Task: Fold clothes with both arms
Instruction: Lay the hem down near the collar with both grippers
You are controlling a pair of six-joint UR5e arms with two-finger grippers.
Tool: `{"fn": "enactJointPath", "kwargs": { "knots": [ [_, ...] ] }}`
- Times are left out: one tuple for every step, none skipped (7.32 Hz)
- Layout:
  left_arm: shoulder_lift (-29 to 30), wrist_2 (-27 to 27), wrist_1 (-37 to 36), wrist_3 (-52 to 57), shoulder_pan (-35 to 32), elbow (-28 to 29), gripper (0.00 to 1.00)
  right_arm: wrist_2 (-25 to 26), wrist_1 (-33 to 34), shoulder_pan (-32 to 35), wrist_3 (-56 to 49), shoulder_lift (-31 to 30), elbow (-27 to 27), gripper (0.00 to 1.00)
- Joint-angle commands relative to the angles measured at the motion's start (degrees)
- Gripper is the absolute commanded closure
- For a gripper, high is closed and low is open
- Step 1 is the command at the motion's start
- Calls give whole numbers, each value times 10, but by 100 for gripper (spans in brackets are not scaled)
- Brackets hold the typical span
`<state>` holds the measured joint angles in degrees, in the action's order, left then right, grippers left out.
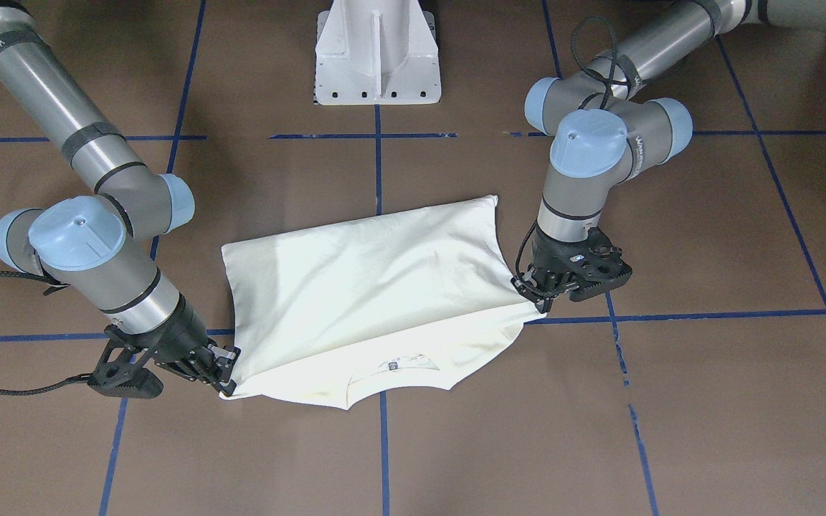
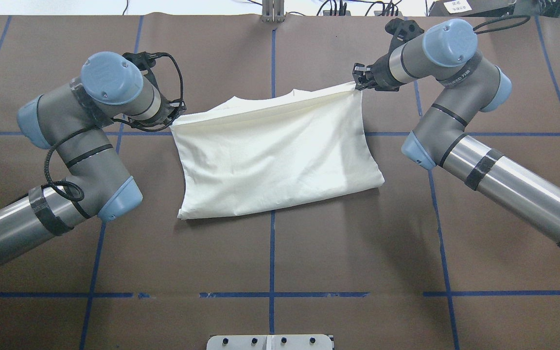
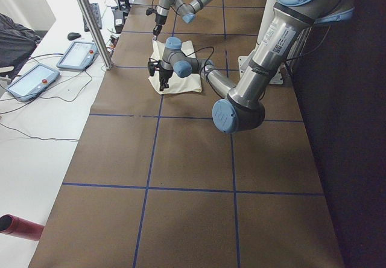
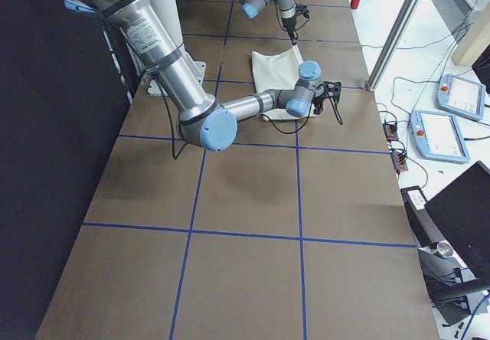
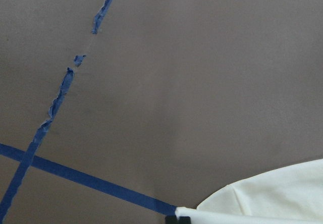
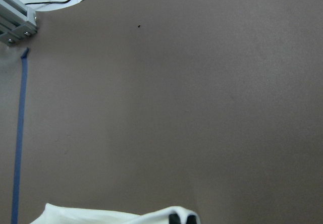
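The cream T-shirt lies at the middle of the table, doubled over with its plain reverse up. The step in hand looks like carrying the top layer's edge across to the neck. In the overhead view the left gripper has the cloth's corner at 10 o'clock and the right gripper the corner at 1 o'clock. Both are pinched narrow on the fabric, and the edge between them is stretched nearly straight. To do this well, I judge the arms should travel level and at one pace towards 12 o'clock. They need just enough tension that the top layer neither sags nor drags the layer beneath, and should lower the edge flush with the neckline before letting go. The right corner sits further out than the left, so the fold may land skewed unless that is evened. The front-facing view shows plainly what the overhead gives only as a wavy far edge: the neck opening with its small label, at 6 o'clock of the shirt there, poking out beyond the held edge. The wrist views show only dark fingertips, some cloth, blue tape and, on the right, a metal frame and cables. No print shows anywhere.
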<state>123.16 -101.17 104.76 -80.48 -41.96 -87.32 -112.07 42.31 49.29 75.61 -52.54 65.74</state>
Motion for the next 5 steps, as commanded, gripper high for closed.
{"fn": "enactJointPath", "kwargs": {
  "knots": [
    [13,-1,0,-10,0,10,100,11,0,-16,1,2,2,100],
    [13,-1,0,-10,0,10,100,19,-2,-18,1,1,3,100],
    [13,-1,0,-10,0,10,100,19,-4,-18,1,0,3,100],
    [13,-1,0,-7,-1,9,75,19,-3,-17,-1,-2,3,46],
    [12,0,0,-2,0,8,1,21,-5,-16,-21,-2,4,0]
  ]
}}
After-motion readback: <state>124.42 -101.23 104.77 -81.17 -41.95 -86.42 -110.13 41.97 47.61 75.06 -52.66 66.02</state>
